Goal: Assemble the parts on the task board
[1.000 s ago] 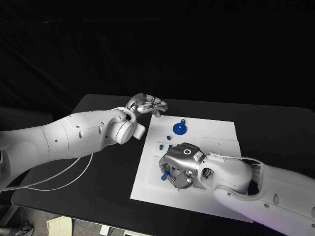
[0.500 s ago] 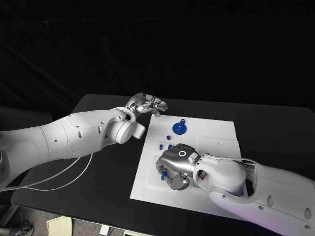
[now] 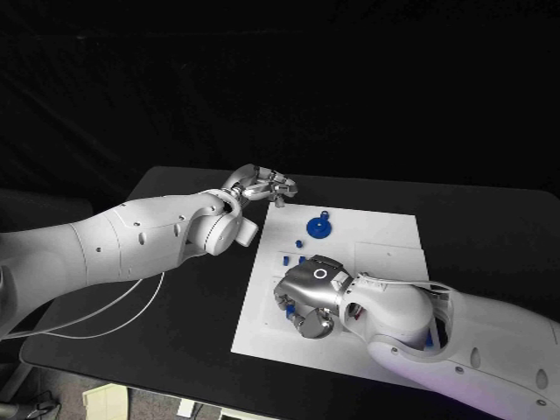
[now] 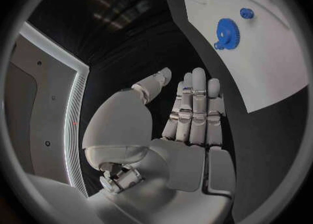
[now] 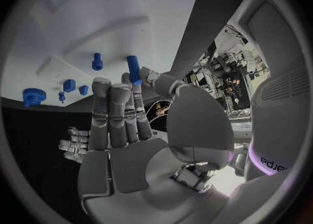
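Observation:
The white task board [image 3: 381, 245] lies mid-table. A blue gear [image 3: 319, 229] sits near its far left part, with three small blue parts [image 3: 284, 259] just in front of it. My right hand [image 3: 311, 297] hovers over the board's near left part. Its thumb and a finger pinch a blue peg [image 5: 133, 69], which also shows at the hand's left side [image 3: 288, 308]. Another blue peg [image 5: 97, 61] stands on the board beside it. My left hand [image 3: 262, 185] hangs off the board's far left corner, fingers straight and holding nothing [image 4: 195, 114].
The black table [image 3: 179, 297] runs wide on the left of the board. From the left wrist, the blue gear [image 4: 227, 32] and a small blue part [image 4: 245, 12] lie on the board [image 4: 274, 62] beyond the fingertips. White cables [image 3: 116, 315] trail under my left arm.
My right hand has shifted a little to the left over the board, with the peg at its fingertips. The left hand has stayed where it was.

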